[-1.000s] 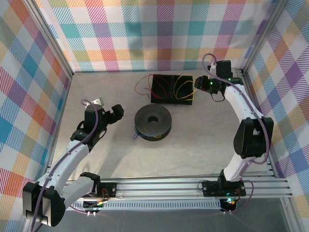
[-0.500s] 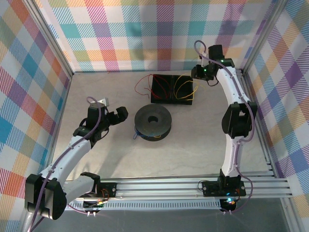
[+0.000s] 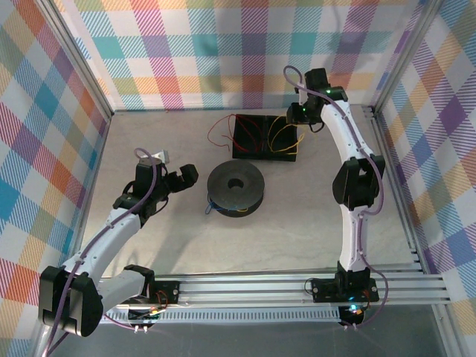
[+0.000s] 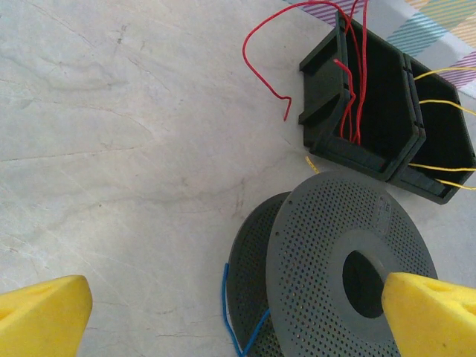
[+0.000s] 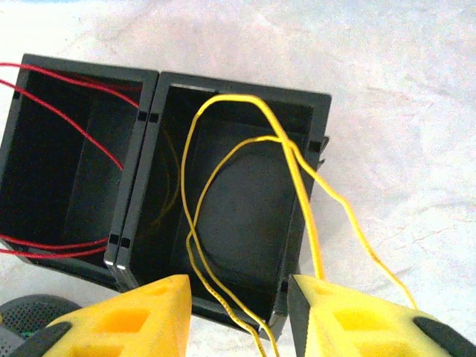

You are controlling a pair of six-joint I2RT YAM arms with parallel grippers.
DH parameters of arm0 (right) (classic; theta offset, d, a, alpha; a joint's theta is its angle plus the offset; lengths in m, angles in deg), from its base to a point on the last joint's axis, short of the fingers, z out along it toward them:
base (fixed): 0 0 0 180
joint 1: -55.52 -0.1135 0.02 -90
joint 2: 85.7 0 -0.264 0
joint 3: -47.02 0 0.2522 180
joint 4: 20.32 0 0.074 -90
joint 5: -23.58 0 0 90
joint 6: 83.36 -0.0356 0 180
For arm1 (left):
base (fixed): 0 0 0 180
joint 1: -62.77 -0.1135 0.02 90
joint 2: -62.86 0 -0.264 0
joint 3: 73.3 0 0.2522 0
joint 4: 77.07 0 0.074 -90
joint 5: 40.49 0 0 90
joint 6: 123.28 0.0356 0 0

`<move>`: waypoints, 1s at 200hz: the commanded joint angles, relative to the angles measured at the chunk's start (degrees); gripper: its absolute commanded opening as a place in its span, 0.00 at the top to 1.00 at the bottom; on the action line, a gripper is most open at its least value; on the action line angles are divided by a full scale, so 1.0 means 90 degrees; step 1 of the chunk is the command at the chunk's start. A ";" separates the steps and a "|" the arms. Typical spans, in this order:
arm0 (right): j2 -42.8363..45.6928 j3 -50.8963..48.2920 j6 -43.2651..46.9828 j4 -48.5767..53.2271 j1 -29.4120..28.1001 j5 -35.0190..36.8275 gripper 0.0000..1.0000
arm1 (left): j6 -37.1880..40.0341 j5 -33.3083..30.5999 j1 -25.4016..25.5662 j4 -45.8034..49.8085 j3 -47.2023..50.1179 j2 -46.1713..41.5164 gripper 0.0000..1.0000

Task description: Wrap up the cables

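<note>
At the back of the table (image 3: 149, 245), the right gripper (image 5: 239, 286) now hangs over the far right corner of the black bin (image 3: 264, 154). A second ago it sat off the bin's right side; the right arm has since stretched farther back and swung left. Its yellow fingers (image 5: 134, 316) stand partly apart. Two strands of the yellow cables (image 5: 230, 97) run down through the gap and another lies over the right finger. The gap is much wider than a strand, so nothing is pinched.

The yellow cables loop out of the bin's right compartment and trail over its near rim. The red cables (image 4: 361, 89) sit in the left compartment, with loose ends arcing out over the left wall onto the table. Neither seems to have moved.

The left gripper (image 3: 187, 177) is spread wide and empty, well above the table just left of the black spool (image 3: 253, 190). It has crept slightly nearer the spool than a second ago. The spool lies flat in front of the bin, unmoved, with a short blue wire (image 4: 225, 305) at its left edge.
</note>
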 commanded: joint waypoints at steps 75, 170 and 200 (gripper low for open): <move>-0.0368 0.0391 0.0150 0.0341 0.0066 0.0451 0.55 | 0.0124 0.0151 0.0066 -0.0097 -0.0045 -0.0072 0.00; -0.0613 0.0830 0.0170 0.0609 0.0117 0.0157 0.90 | 0.0004 0.0168 0.0217 -0.0206 -0.0008 -0.0160 0.00; -0.0268 0.0834 0.0145 0.0610 0.0107 0.0176 1.00 | -0.0056 0.0182 0.0290 -0.0245 0.0023 -0.0321 0.00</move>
